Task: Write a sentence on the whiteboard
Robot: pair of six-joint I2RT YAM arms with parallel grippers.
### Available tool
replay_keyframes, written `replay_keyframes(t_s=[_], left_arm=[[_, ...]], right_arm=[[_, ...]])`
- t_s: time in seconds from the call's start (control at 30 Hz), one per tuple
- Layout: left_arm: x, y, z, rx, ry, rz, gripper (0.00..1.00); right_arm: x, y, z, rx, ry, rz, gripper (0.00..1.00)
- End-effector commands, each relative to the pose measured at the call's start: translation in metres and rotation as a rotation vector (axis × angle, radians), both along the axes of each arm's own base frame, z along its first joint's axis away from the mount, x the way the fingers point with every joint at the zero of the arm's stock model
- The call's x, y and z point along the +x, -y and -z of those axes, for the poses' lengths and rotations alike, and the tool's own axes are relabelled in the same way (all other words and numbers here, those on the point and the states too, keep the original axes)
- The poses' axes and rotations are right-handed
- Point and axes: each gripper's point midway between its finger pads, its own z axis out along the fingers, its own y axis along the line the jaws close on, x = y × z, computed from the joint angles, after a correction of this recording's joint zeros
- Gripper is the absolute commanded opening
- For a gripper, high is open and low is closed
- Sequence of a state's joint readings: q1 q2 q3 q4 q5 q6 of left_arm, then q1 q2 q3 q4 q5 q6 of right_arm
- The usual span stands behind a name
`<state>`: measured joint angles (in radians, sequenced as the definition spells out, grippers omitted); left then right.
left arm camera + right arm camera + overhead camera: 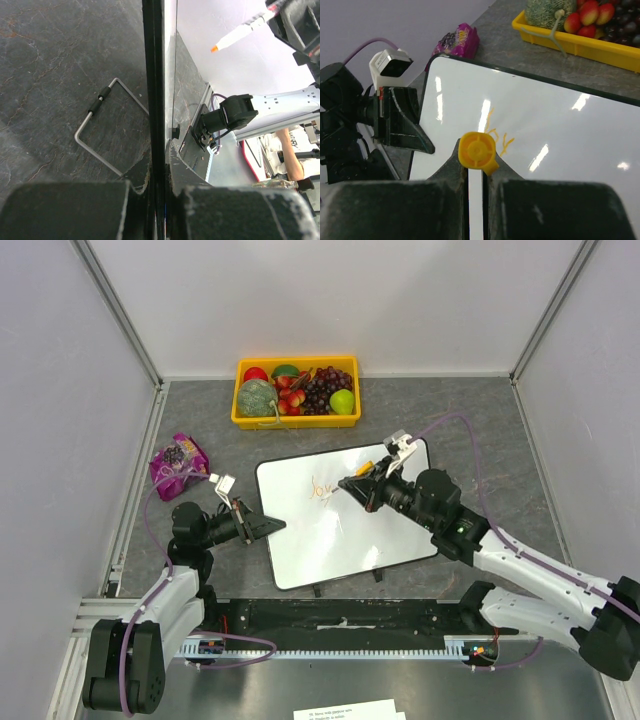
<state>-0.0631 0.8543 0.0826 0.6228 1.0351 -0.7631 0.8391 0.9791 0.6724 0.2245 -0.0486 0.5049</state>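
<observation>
- The sentence (496,136) is a single orange word, seemingly "Joy", on the upper, left-of-centre part of the one whiteboard (340,540), which sits mid-surface (480,430) between the two arms.
- The left hand (272,525) is clenched on the whiteboard's left edge; the right hand (355,486) grasps one marker (477,151).
- Only the left wrist view shows the marker's orange tip and a wire stand (100,120) under the board.
- One yellow tray (296,421) and one purple packet (178,462), its print unreadable.

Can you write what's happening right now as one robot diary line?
left pincer: shut on whiteboard edge | right pincer: shut on marker | sentence: first orange letters only
</observation>
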Motion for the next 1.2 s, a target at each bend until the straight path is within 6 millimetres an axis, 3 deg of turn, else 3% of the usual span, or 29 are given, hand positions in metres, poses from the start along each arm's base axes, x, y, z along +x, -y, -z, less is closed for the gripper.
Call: replay_keyframes(t_s=[0.0, 0.23, 0.8, 1.17], left_arm=[[-0.001, -0.002, 0.01, 0.051, 0.078, 0.009, 0.02], [-0.001, -0.002, 0.011, 0.051, 0.075, 0.008, 0.02], [-0.001, -0.002, 0.01, 0.051, 0.078, 0.007, 0.02], [-0.001, -0.002, 0.011, 0.051, 0.076, 0.007, 0.02]], right_arm=[[0.021, 0.017, -0.025, 0.039, 0.038, 0.059, 0.0], [0.048, 0.049, -0.017, 0.026, 0.028, 0.142, 0.0], [0.055, 0.065, 0.003, -0.04, 0.022, 0.207, 0.0], [0.055, 0.064, 0.018, -0.047, -0.004, 0.202, 0.0]])
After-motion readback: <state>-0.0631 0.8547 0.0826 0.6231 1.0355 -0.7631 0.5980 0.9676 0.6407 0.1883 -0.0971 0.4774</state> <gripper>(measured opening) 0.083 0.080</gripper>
